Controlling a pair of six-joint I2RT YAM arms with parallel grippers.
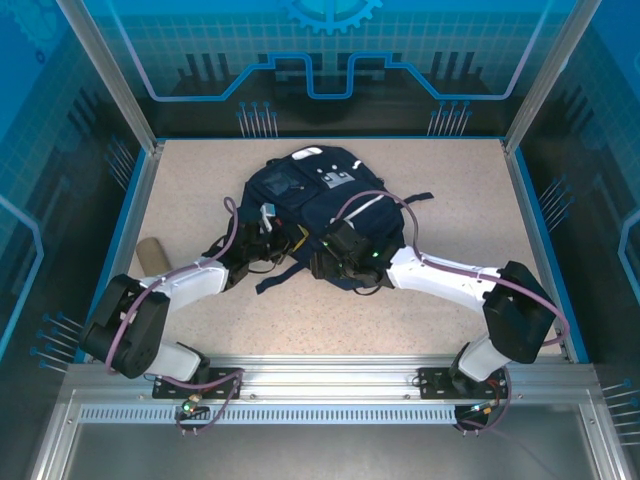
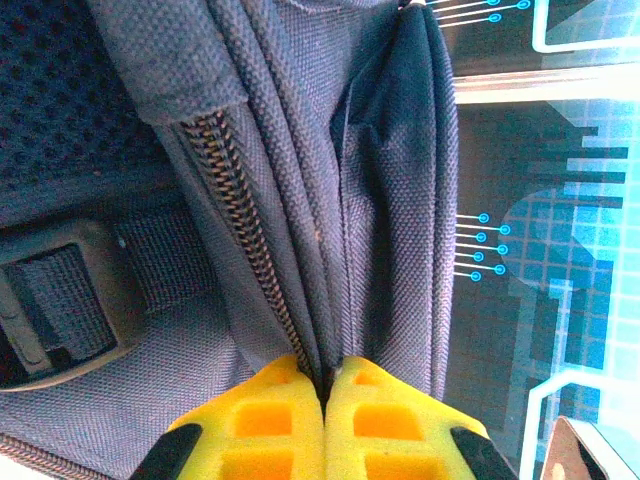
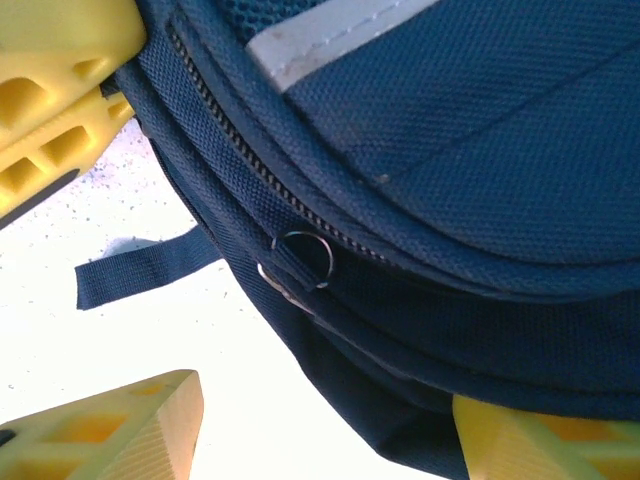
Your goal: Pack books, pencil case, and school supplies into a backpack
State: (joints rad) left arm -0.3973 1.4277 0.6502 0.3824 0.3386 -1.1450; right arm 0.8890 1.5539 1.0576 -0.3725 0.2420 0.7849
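Blue translucent walls (image 1: 60, 150) on an aluminium frame close off a speckled beige surface (image 1: 450, 200). The backpack (image 1: 300, 200) lies flat beyond both grippers, with its near end between them. Its long axis runs away from the arm bases, the white-and-grey front patch (image 1: 335, 178) faces up, and dark straps trail from the near end. It is navy woven fabric with a white stripe (image 3: 330, 30) and a coarse zipper (image 2: 235, 210). A metal ring pull (image 3: 305, 258) hangs on the seam just ahead of the right gripper (image 3: 325, 400). The left gripper (image 2: 325, 385) has its yellow fingertips pressed together on a fold of backpack fabric right beside the zipper. The right gripper stands wide open, one finger over bare surface and the other partly under the backpack's edge, holding nothing. A loose strap end (image 3: 130, 275) lies on the surface between that gripper and the bag. The pencil case (image 1: 150, 255), a small tan cylinder on its side, sits well to the left of the left gripper, close to the left wall. To the right of the right gripper and beyond the backpack the surface is open up to the walls.
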